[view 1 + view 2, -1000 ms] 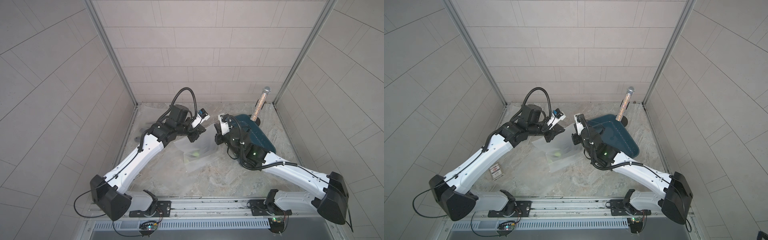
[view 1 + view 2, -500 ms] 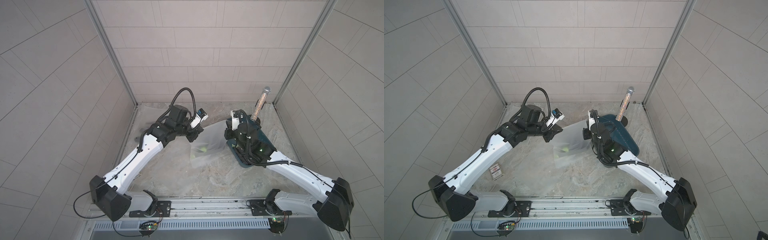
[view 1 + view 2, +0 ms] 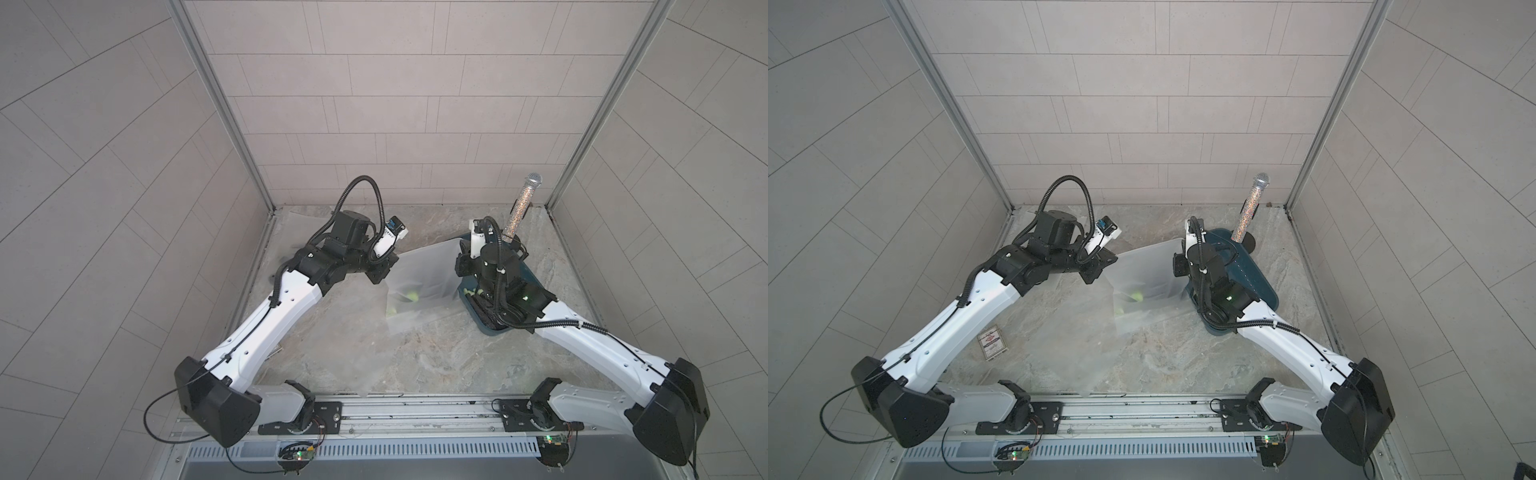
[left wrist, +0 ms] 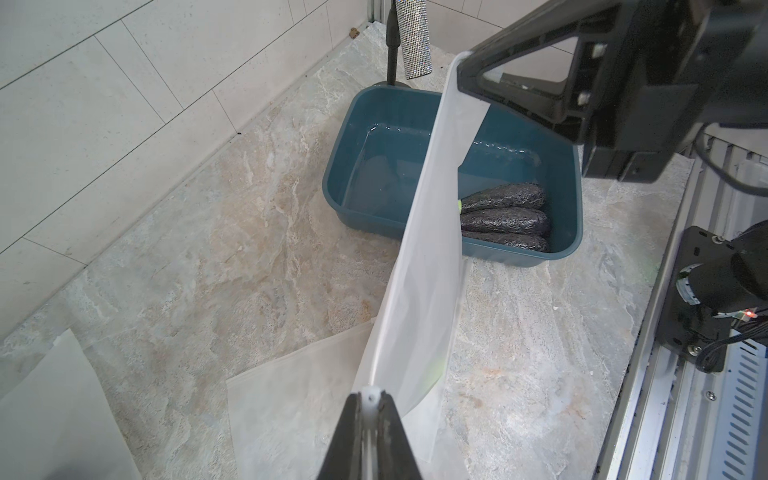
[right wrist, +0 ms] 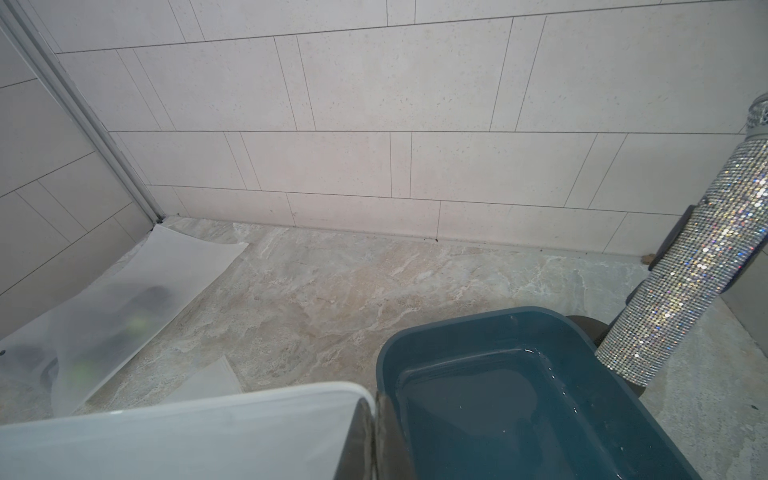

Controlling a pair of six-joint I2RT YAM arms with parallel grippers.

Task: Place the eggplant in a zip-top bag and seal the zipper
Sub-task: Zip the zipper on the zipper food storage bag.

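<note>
Eggplant (image 3: 408,296) is just a dark smudge with green bits inside the frosted zip-top bag (image 3: 419,272), tbh. Left claw (image 4: 370,400) and right claw (image 5: 375,407) each pinch a top corner, bag stretched between. Behind it, more eggplants (image 4: 507,220) in the teal bin (image 4: 348,166) are half-hidden.

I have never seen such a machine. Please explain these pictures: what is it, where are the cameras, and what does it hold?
It is two robot arms over a table, each ending in a two-finger gripper. Two pictures look down from above, side by side; the other two come from a camera on each wrist. The left gripper and the right gripper are both shut on opposite ends of a frosted bag, stretched between them. A dim dark-and-green shape inside seems to be an eggplant. Beside it stands a blue tub with more eggplants, and a glitter microphone.
</note>
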